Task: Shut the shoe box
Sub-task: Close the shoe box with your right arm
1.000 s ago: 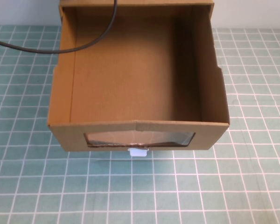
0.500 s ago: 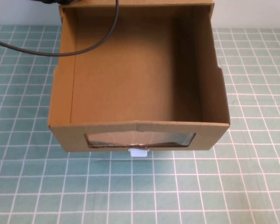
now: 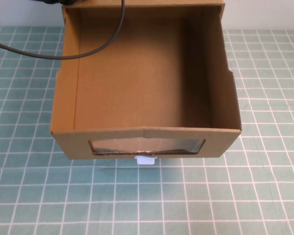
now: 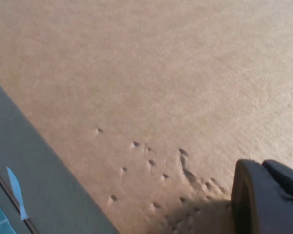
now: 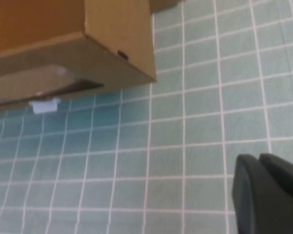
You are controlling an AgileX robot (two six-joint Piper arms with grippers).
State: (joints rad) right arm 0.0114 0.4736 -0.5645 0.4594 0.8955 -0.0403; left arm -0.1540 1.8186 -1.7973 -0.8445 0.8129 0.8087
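The shoe box [image 3: 137, 88] is a brown cardboard drawer, pulled out toward the near side and empty. It has a clear window [image 3: 147, 146] in its front panel and a white pull tab [image 3: 145, 159] just below. Its front corner [image 5: 112, 34] and tab [image 5: 44, 105] show in the right wrist view. My right gripper [image 5: 261, 158] is shut and empty, above the mat, apart from that corner. My left gripper [image 4: 263, 165] is shut and empty, close over a dented cardboard face [image 4: 161, 73]. Neither gripper's fingers show in the high view.
The box stands on a green mat with a white grid [image 3: 264, 186]. A black cable [image 3: 95, 46] hangs across the box's far left corner. A dark piece of the left arm [image 3: 46, 1] shows at the top edge. The outer sleeve's edge [image 3: 142, 4] is at the back.
A dark piece of the left arm has come into view at the top left edge of the high view. The box has not moved.
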